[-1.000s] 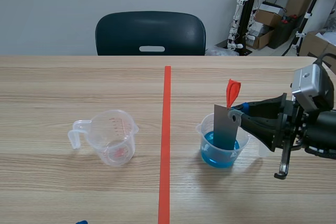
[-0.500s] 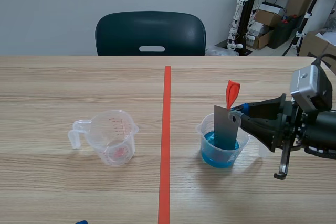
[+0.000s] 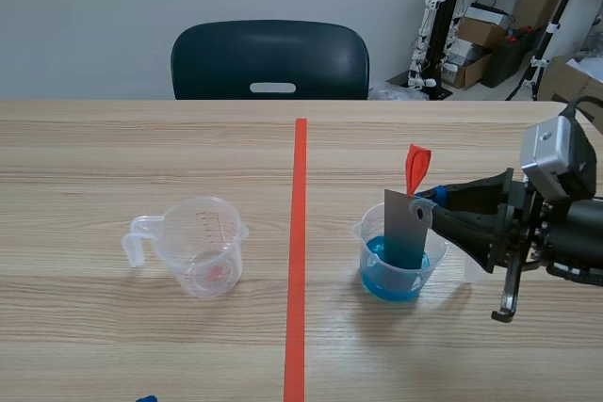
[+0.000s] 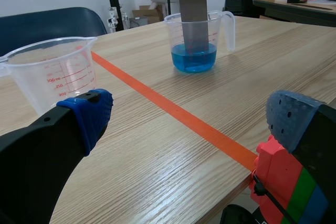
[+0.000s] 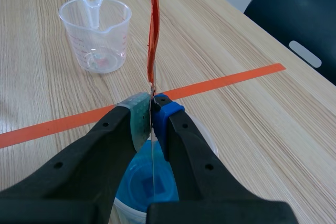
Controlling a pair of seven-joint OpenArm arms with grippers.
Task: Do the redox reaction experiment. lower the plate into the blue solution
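A grey metal plate (image 3: 403,227) with a red ribbon (image 3: 415,166) at its top stands upright in the clear beaker of blue solution (image 3: 396,261), its lower edge in the liquid. My right gripper (image 3: 426,202) is shut on the plate's top edge, coming in from the right. In the right wrist view the plate (image 5: 153,145) is edge-on between the pads (image 5: 137,115), with the ribbon (image 5: 153,30) rising above and the blue solution (image 5: 142,182) below. My left gripper (image 4: 184,124) is open low over the near table edge, holding nothing; the beaker (image 4: 195,40) and plate (image 4: 192,3) lie far ahead of it.
An empty clear measuring cup (image 3: 198,244) with red marks stands left of the orange tape line (image 3: 298,251); it also shows as the cup (image 4: 55,69) and the cup (image 5: 97,32). A dark chair (image 3: 270,59) sits behind the table. Boxes and stands fill the back right.
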